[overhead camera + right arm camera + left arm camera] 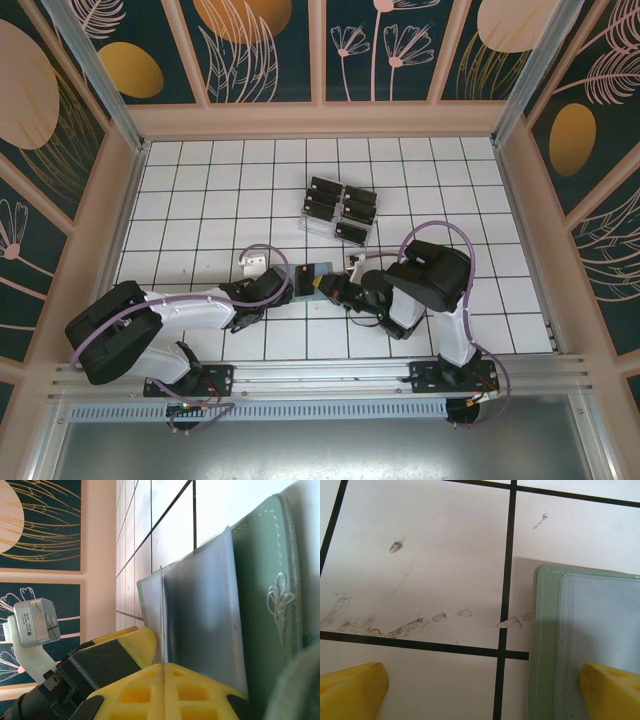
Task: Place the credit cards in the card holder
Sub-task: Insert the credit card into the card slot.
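My left claw (480, 692) stands wide open over the tiled tabletop (420, 555), one yellow fingertip (610, 690) over the sage-green card holder (547, 645) lying there between both claws. My right claw (164, 675) is closed on a black credit card at the holder's pocket edge; the other cards (340, 207) sit grouped farther back.

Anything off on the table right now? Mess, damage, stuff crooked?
Dark smudges streak the white tile beside the card holder; looks like scuffing, not a spill. The card rack sits skewed to the tile grid. Nothing looks damaged.
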